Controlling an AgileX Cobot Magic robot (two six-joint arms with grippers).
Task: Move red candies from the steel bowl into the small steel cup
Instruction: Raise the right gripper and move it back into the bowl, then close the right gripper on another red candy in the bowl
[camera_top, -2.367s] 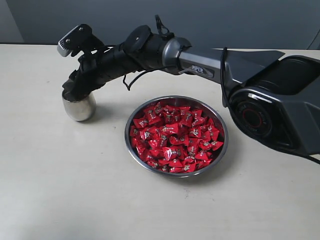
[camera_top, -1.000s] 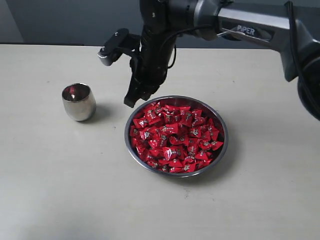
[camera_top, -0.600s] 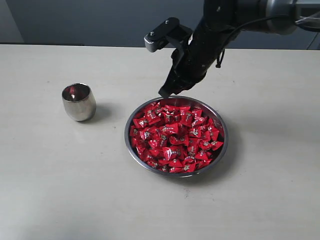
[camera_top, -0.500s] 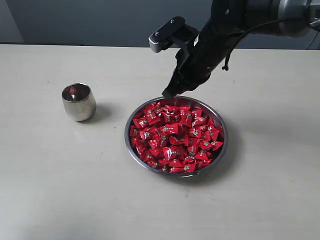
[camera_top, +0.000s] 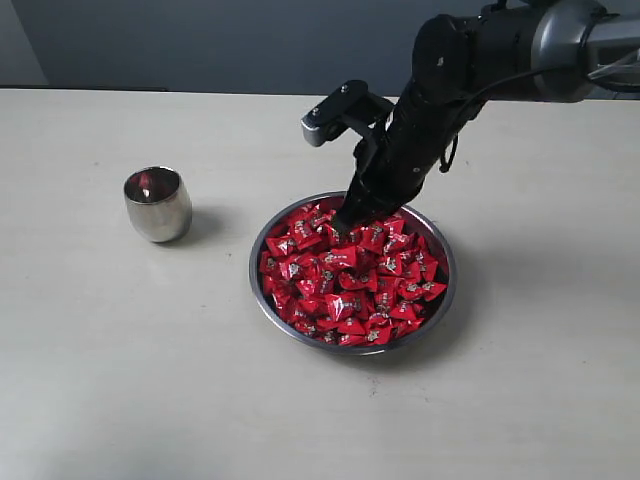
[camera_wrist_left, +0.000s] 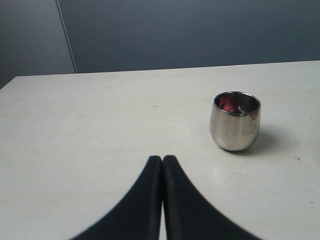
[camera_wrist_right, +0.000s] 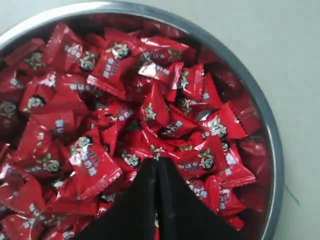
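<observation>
From the exterior view I have the right gripper (camera_top: 343, 224) reaching in from the right side and angled down over the steel bowl (camera_top: 256, 292), its tip at the far edge of the heap of red candies (camera_top: 350, 282). The two fingers are pressed together and I see nothing between them; I cannot tell from here whether the tip touches a wrapper or hangs just above it. The bowl sits near the middle of the pale table (camera_top: 130, 380), filled with candies almost to the rim. The small steel cup (camera_top: 158, 206) stands upright to the left of the bowl, apart from it, with a bit of red showing inside its mouth. On the left wrist view, the left gripper (camera_wrist_left: 162, 160) is closed tight, its dark fingers meeting in a thin seam and holding nothing, well above bare table (camera_wrist_left: 90, 115). The small steel cup (camera_wrist_left: 235, 122) stands ahead of it and off to one side, well clear of the fingers, and something red shows inside against the far wall, though I cannot tell whether it is a candy or a reflection. On the right wrist view, the right gripper (camera_wrist_right: 157, 163) is fully closed and empty, its point set right over the red candies (camera_wrist_right: 100, 65) toward the middle of the steel bowl (camera_wrist_right: 266, 122), whose rim curves around the pile.
</observation>
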